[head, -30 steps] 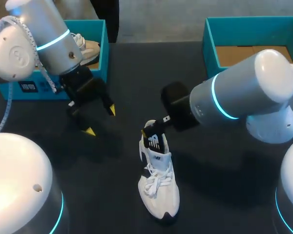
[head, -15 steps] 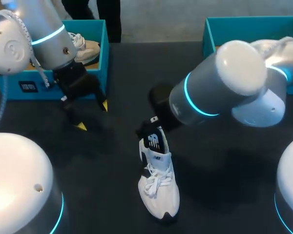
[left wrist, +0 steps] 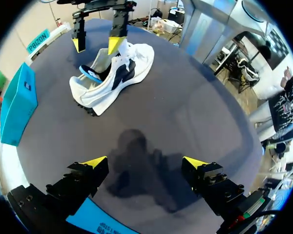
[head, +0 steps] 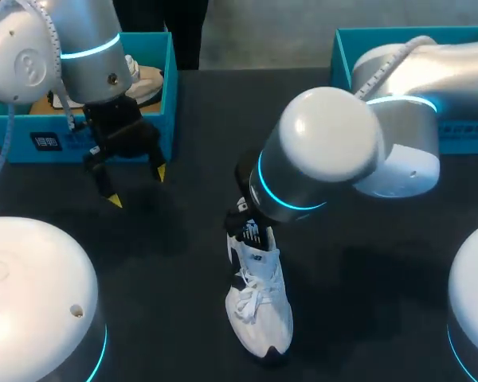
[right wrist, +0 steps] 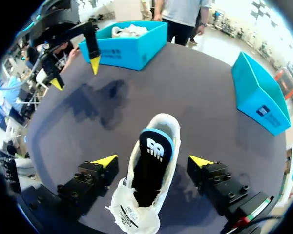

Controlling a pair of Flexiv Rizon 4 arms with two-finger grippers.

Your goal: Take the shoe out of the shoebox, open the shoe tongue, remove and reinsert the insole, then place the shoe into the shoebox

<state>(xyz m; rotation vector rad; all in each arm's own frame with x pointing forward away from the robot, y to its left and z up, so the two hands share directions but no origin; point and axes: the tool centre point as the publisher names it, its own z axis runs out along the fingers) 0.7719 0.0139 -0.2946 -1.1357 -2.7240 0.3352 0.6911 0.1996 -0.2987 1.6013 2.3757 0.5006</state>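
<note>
Shoe (head: 259,306): white with dark side panels and white laces; stood on its sole near the middle of the bench (head: 183,278), toe toward the near edge in the head view; outside both boxes.
Insole (right wrist: 154,148): black with a blue rim; stuck partly out of the shoe's (right wrist: 161,124) opening, the blue-rimmed rounded end raised clear of the collar.
Right hand (right wrist: 152,161): hung just over the far end of the shoe, at the opening; fingers spread wide, one yellow tip to each side of the shoe, neither touching it; held nothing. Hidden beneath its own arm in the head view. In the left wrist view, showed above the shoe (left wrist: 112,78) as two yellow tips (left wrist: 97,45).
Left hand (head: 137,186): hung over bare bench just in front of the left box, well apart from the shoe; fingers wide open, nothing between them. Same wide gap over dark bench in its own wrist view (left wrist: 144,163).
Left box (head: 155,87): teal, at the far left of the bench; held a second, pale shoe (head: 143,79).
Right box (head: 342,72): teal, at the far right of the bench, largely behind the right arm; contents could not be made out.
Bench: dark and matte, with the arms' shadows thrown across it between the left hand and the shoe.
</note>
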